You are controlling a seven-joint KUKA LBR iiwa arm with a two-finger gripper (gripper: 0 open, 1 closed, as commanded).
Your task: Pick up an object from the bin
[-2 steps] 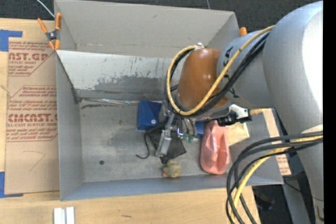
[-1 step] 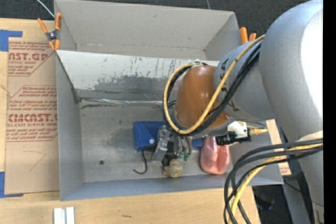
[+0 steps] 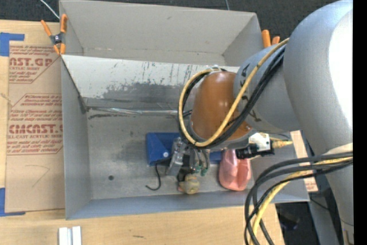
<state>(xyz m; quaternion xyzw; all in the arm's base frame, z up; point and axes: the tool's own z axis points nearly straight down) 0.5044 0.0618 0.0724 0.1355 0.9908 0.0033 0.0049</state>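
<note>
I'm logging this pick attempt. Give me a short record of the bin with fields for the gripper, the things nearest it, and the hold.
bin: grey metal
gripper: low near the front wall, right of middle
nearest thing: small tan lump at the gripper's tip
left of gripper: blue block lying on the floor, partly behind the gripper
right of gripper: pink object by the front wall
hold: cannot be told
</note>
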